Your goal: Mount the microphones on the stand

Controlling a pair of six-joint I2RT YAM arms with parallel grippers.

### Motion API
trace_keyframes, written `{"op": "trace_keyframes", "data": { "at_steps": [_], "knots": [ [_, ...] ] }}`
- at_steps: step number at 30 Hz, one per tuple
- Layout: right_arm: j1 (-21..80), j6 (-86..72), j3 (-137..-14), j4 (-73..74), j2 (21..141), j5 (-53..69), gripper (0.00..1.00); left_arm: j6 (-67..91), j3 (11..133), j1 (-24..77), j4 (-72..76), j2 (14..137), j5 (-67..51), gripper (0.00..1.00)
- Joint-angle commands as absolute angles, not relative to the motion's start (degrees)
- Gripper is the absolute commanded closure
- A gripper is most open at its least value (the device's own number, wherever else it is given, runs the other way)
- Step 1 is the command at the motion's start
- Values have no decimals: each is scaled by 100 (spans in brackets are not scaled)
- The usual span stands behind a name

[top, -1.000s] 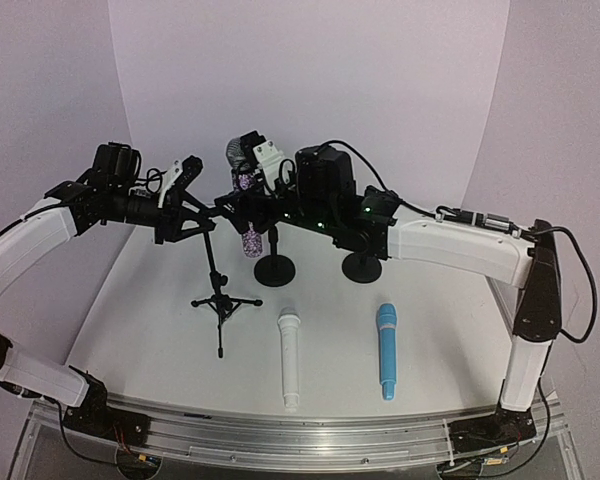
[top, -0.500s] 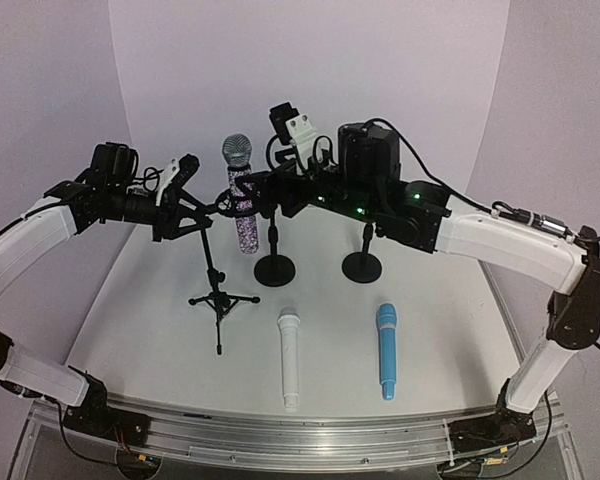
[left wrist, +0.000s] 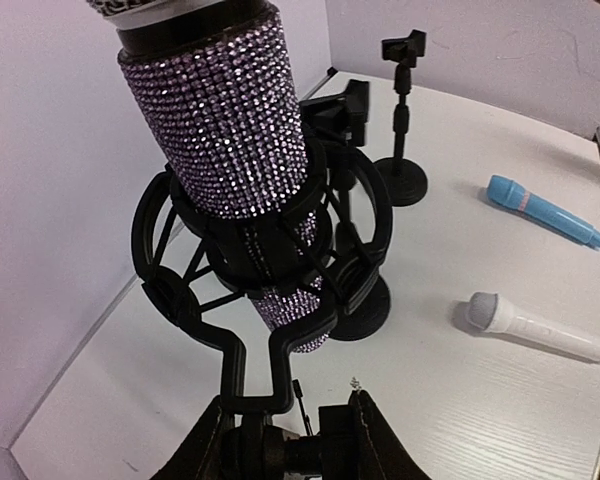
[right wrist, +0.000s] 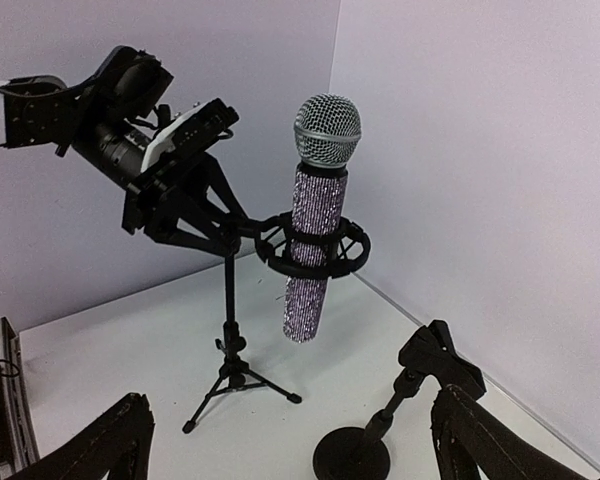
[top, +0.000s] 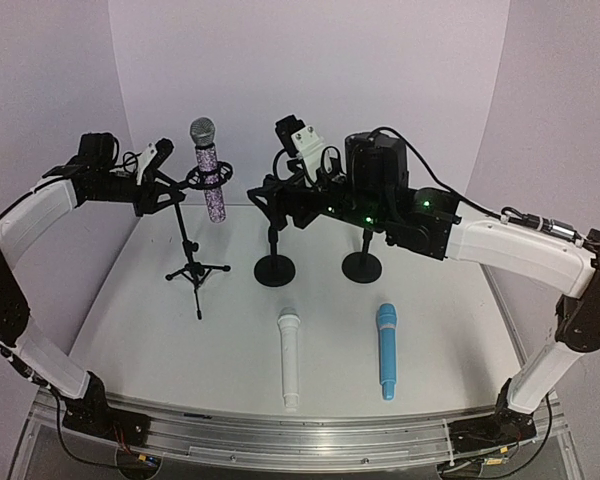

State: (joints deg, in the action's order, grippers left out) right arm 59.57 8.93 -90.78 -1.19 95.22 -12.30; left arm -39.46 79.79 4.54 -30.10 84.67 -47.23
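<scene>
Left wrist view crops purple microphone (left wrist: 220,130) head; body upright in tripod stand (top: 188,255) ring (right wrist: 315,245). Your left gripper (left wrist: 285,440) pinches ring stem; right gripper (right wrist: 290,400) fingers spread. On table (top: 160,340): white microphone (top: 289,358), blue microphone (top: 385,350).

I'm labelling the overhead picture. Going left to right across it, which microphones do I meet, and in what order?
Purple microphone in the tripod stand → white microphone → blue microphone. The two round stands overlap the lying microphones, so they are left out.

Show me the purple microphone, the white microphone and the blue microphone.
purple microphone (right wrist: 317,205), right wrist view, glittery body above the mount ring.
white microphone (top: 290,362), top view, mid-handle.
blue microphone (top: 387,355), top view, mid-handle.
</scene>
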Motion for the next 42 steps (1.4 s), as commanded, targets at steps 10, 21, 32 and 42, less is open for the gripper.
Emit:
{"op": "trace_keyframes", "data": {
  "at_steps": [10, 21, 32, 42],
  "knots": [
    [5969, 1046, -9026, -183, 9210, -1392, 6, -5512, 9325, -408, -3839, 9571, -4800, 100],
    [5970, 900, -8995, -180, 9185, -1347, 6, -5373, 9195, -403, -3890, 9611, -4898, 47],
    [5969, 792, -8988, -177, 9168, -1278, 6, -5007, 8552, -422, -3274, 8945, -5004, 0],
    [5300, -860, -9417, 1622, 9503, -2294, 6, -3533, 7599, -571, -2257, 7438, -5929, 8]
  ]
}}
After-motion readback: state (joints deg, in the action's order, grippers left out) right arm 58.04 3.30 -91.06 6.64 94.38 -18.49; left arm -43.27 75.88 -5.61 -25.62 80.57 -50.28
